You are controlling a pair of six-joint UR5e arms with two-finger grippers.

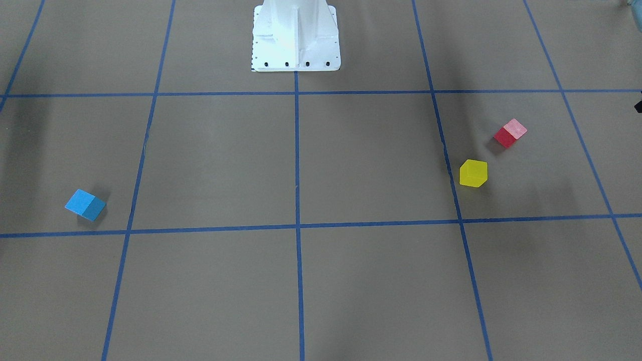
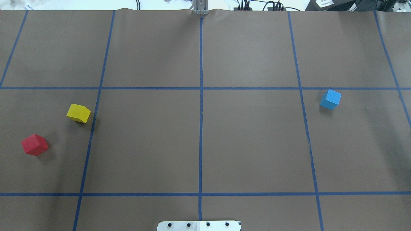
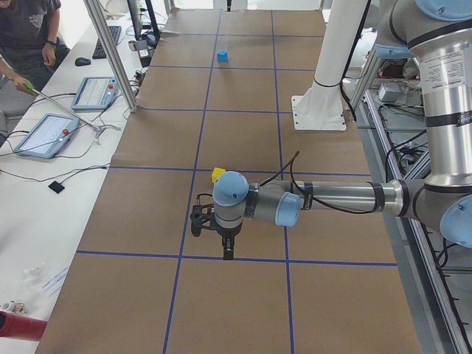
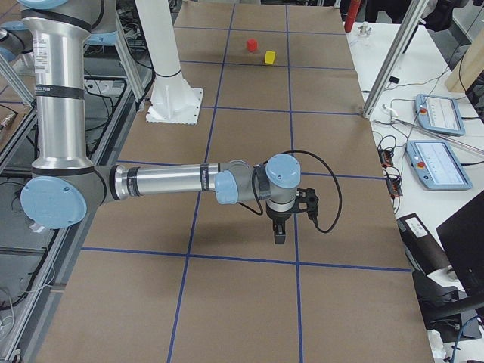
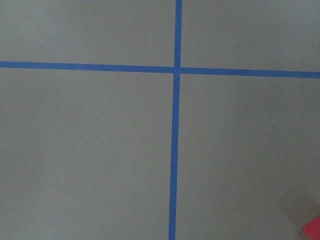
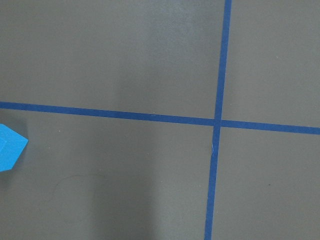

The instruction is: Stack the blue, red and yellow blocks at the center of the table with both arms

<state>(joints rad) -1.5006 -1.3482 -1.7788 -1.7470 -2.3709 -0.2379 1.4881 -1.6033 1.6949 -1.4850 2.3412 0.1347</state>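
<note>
The blue block (image 2: 330, 99) lies on the table's right half, and also shows in the front view (image 1: 85, 204) and at the right wrist view's left edge (image 6: 10, 147). The yellow block (image 2: 78, 113) and the red block (image 2: 34, 144) lie apart on the left half. A red corner shows in the left wrist view (image 5: 312, 229). My left gripper (image 3: 228, 254) points down above the table, nearer the red block than the yellow. My right gripper (image 4: 278, 237) points down above the table. Both show only in side views, so I cannot tell whether they are open or shut.
The white robot base (image 2: 199, 225) stands at the table's near middle edge. Blue tape lines (image 2: 201, 128) cross the brown table. Metal posts (image 3: 110, 55) and operators' tablets (image 3: 44, 134) stand along the far side, where a person sits.
</note>
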